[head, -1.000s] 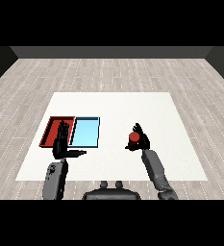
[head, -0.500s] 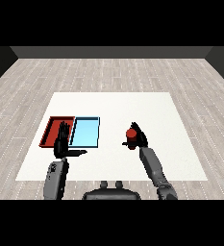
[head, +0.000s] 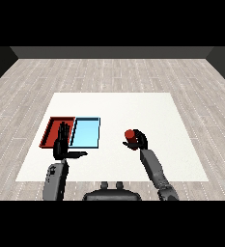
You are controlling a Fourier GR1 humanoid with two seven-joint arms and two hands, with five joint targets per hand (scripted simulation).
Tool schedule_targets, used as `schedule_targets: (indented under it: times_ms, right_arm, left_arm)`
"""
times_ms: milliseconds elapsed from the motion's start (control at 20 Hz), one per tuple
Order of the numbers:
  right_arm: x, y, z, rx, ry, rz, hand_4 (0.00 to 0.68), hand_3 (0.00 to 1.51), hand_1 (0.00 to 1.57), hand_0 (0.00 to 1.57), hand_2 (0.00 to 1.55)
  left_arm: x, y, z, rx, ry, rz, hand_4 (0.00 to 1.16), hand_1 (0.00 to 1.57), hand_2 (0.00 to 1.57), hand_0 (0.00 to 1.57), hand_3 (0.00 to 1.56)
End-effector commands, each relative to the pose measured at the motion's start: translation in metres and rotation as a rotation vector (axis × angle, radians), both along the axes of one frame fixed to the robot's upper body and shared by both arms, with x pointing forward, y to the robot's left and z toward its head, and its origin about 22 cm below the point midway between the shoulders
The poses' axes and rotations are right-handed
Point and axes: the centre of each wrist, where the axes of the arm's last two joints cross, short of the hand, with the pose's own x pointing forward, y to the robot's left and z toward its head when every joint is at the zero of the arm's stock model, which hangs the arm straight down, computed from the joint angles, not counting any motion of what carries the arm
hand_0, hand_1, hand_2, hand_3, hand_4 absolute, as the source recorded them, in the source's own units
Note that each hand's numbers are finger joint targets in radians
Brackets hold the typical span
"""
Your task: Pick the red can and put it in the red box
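Fingers of the right hand (head: 139,140) curled round the red can (head: 129,134), right of the table's (head: 114,103) middle. Near the left edge, the left hand (head: 62,143) hung with straight fingers, overlapping the red tray (head: 52,128) beside the light blue tray (head: 86,131).

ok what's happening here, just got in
The right hand is curled round the red can, out on the white table to the right of both trays. The red tray sits at the far left with the light blue tray beside it, so the can has to cross over the blue one. The left hand is open, fingers straight, over the red tray's near edge, holding nothing.
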Motion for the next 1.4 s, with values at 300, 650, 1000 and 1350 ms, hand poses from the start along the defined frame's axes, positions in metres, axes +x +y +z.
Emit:
schedule_targets:
  times_ms: [300, 650, 1000, 1350]
  right_arm:
    - [0.006, 0.018, 0.023, -0.061, -0.114, 0.021, 0.615, 1.37, 1.44, 1.44, 1.43]
    - [-0.023, -0.010, 0.060, -0.069, -0.229, 0.034, 0.622, 1.38, 1.44, 1.44, 1.43]
    - [-0.012, -0.015, 0.118, -0.025, -0.318, 0.036, 0.655, 1.39, 1.45, 1.45, 1.43]
    - [-0.025, 0.040, 0.126, -0.004, -0.328, 0.036, 0.655, 1.38, 1.44, 1.44, 1.43]
  left_arm:
    - [0.007, -0.004, 0.007, -0.004, -0.013, -0.035, 0.00, 0.00, 0.00, 0.00, 0.00]
    - [0.002, -0.022, -0.008, 0.011, 0.036, -0.082, 0.00, 0.00, 0.00, 0.00, 0.00]
    - [0.007, -0.046, 0.005, 0.020, 0.080, -0.129, 0.00, 0.00, 0.00, 0.00, 0.00]
    - [0.007, -0.068, 0.006, 0.020, 0.120, -0.145, 0.00, 0.00, 0.00, 0.00, 0.00]
